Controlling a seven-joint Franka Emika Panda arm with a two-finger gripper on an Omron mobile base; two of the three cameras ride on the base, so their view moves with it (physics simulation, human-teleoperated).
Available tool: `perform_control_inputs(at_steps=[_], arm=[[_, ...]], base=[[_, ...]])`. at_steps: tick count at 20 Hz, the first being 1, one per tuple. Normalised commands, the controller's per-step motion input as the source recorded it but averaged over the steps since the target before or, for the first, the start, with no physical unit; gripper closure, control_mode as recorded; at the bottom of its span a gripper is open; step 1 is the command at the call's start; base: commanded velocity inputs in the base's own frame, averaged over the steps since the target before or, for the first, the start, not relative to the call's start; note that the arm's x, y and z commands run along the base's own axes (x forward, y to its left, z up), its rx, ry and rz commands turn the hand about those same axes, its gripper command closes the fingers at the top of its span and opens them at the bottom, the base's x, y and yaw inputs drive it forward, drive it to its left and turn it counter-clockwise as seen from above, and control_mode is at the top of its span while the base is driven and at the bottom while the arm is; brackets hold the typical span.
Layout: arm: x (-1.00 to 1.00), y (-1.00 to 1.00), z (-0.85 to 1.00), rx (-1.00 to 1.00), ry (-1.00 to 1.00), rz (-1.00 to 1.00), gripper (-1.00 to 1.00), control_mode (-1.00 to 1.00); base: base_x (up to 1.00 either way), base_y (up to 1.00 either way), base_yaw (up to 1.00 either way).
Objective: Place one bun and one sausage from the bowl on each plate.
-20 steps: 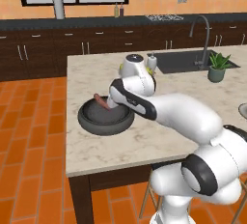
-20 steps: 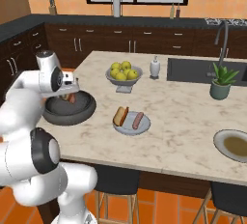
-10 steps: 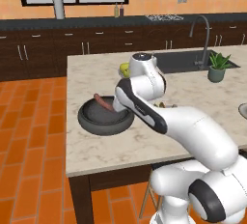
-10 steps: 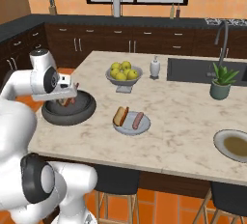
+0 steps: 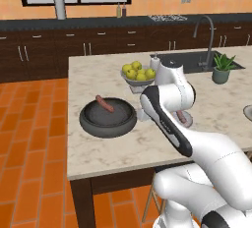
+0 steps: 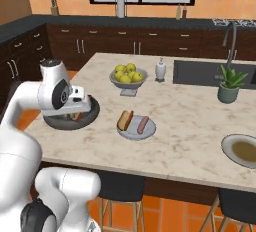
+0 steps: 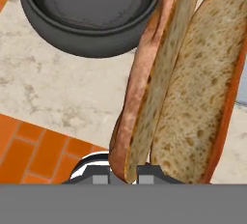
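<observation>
My gripper [image 7: 128, 172] is shut on an orange-brown bun [image 7: 183, 83], which hangs split side toward the camera over the marble counter just beside the dark bowl [image 7: 72, 39]. One pinkish sausage [image 5: 104, 103] lies in the bowl [image 5: 107, 119] at its back left. On the near plate [image 6: 136, 132] a second bun [image 6: 125, 120] rests beside a sausage [image 6: 143, 124]. The other plate [image 6: 242, 151] sits at the counter's right end with brown liquid in it. In the left base view my own arm hides the gripper.
A pale pedestal bowl of yellow-green apples [image 6: 128, 74] stands behind the plates, with a white soap bottle [image 6: 160, 69] and the sink [image 6: 210, 72] further right. A potted plant [image 6: 229, 87] sits by the sink. The counter's edge and orange floor tiles [image 7: 34, 146] are close below the hand.
The hand has come up out of the bowl and swung right, toward the plates, carrying the bun. The sausage stays in the bowl.
</observation>
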Motion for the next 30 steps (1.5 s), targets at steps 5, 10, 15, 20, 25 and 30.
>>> perform_control_inputs(at_steps=[5, 10, 15, 20, 25, 30], arm=[[0.08, -0.17, 0.0, 0.0, 0.03, 0.0, 1.0, -1.0], [0.0, 0.0, 0.0, 0.0, 0.0, 0.0, 1.0, 1.0], [0.0, 0.0, 0.0, 0.0, 0.0, 0.0, 1.0, 1.0], [0.0, 0.0, 0.0, 0.0, 0.0, 0.0, 1.0, 1.0], [0.0, 0.0, 0.0, 0.0, 0.0, 0.0, 1.0, 1.0], [0.0, 0.0, 0.0, 0.0, 0.0, 0.0, 1.0, 1.0]], base=[[0.0, 0.0, 0.0], [-0.22, -0.68, 0.0], [-0.11, -1.0, -0.03], [0.0, -1.0, -0.11], [0.0, -1.0, -0.09], [0.04, -0.82, -0.01]])
